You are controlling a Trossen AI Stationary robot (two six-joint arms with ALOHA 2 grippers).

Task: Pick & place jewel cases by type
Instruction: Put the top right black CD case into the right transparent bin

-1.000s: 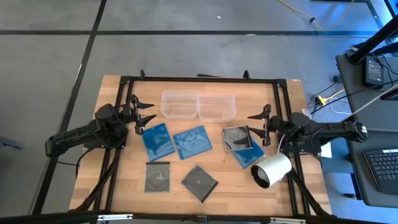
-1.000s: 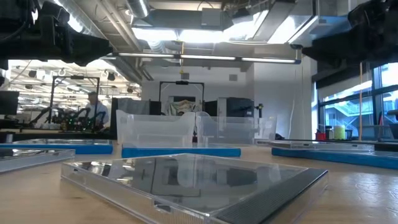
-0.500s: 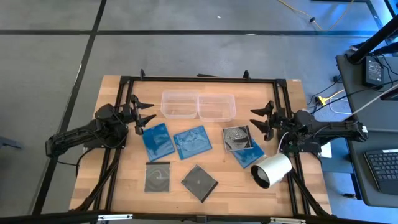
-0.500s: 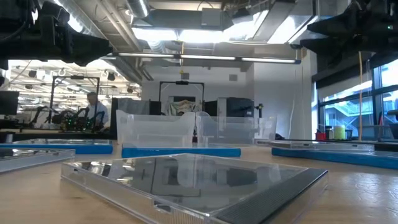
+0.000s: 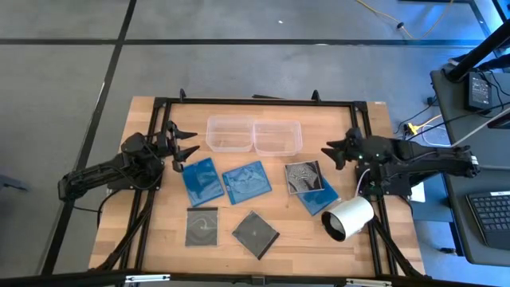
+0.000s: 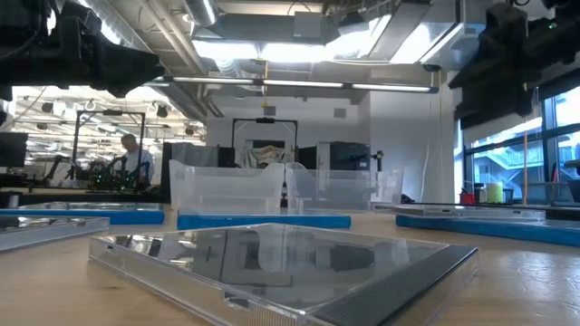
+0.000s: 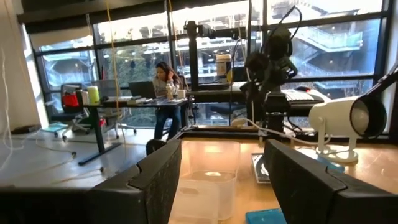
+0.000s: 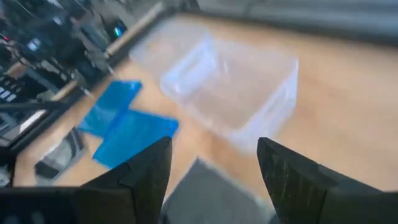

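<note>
right gripper [image 5: 333, 150]: spread, held above wooden table [image 5: 159, 231] beside grey square jewel case [image 5: 304, 177] | left gripper [image 5: 182, 143]: spread, nothing grasped

arms: two, matte black, jointed links with rounded housings | left pincer [image 5: 182, 144]: two thin black pointed fingers, forked | right pincer [image 5: 335, 151]: same black fork shape | right arm: thin white lamp cable beneath | wrist views: fingers [image 7: 155, 180] broad, dark, flat-faced wedges
</note>
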